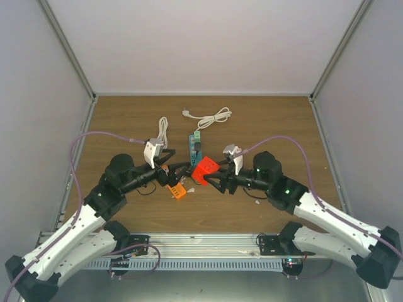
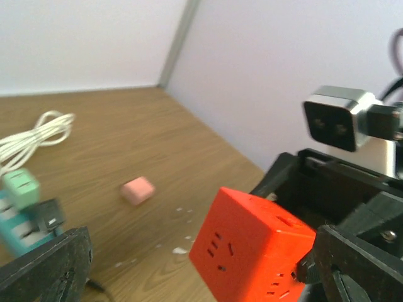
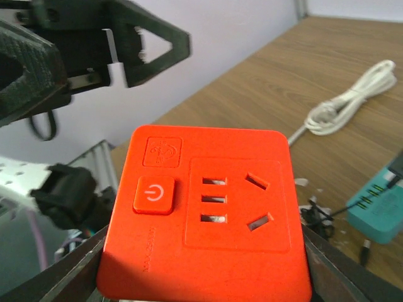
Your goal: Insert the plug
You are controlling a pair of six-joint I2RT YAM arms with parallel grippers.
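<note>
- The left gripper (image 1: 167,177) is standing wide open, gripping nothing.
- The right gripper (image 1: 212,178) is clamping the red socket cube (image 3: 208,207) at frame centre.
- The plug (image 2: 49,214), small, black and boxy, is sitting against the teal power strip (image 2: 16,229) at the left edge of the left wrist view.
- Its thin black wire (image 3: 318,211) is trailing on the wooden table (image 3: 283,82).
</note>
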